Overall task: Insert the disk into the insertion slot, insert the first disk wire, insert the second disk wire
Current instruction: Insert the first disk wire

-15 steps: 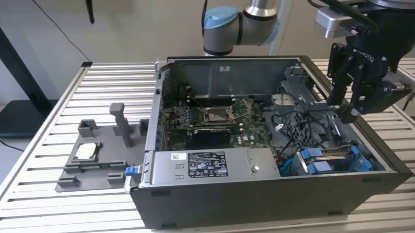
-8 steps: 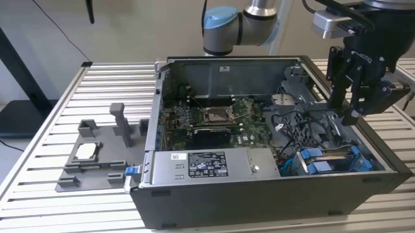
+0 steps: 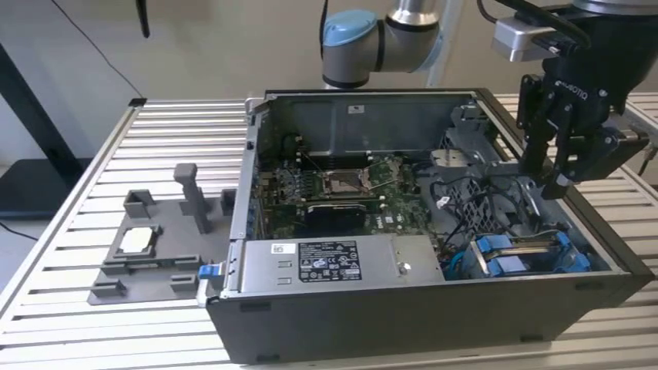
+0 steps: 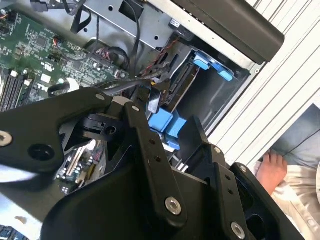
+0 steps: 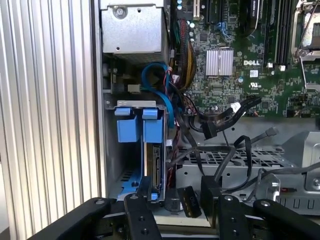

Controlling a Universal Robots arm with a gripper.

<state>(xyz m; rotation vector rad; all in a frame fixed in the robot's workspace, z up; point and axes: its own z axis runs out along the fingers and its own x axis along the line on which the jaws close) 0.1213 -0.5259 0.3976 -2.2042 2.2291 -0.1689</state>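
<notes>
The disk point(image 5: 155, 167) stands on edge inside the insertion slot point(image 5: 111, 150), under two blue tabs point(image 5: 140, 129). In the exterior view the slot point(image 3: 529, 254) is at the case's near corner on the exterior view's right, and my gripper point(image 3: 548, 185) hangs just above and behind it. In both wrist views my gripper point(image 5: 177, 192) point(image 4: 172, 117) is open. A loose black connector point(image 5: 189, 201) lies between the fingers, and I cannot tell if it touches them. Black wires with free plugs point(image 5: 210, 131) and a blue wire point(image 5: 150, 75) lie beside the slot.
The open computer case point(image 3: 432, 324) lies on a slatted metal table point(image 3: 175, 139). Inside are the motherboard point(image 3: 340, 189) and the grey power-supply box point(image 3: 319, 260). A grey fixture point(image 3: 154, 250) stands on the exterior view's left. A person's hand point(image 4: 272, 167) is beside the table.
</notes>
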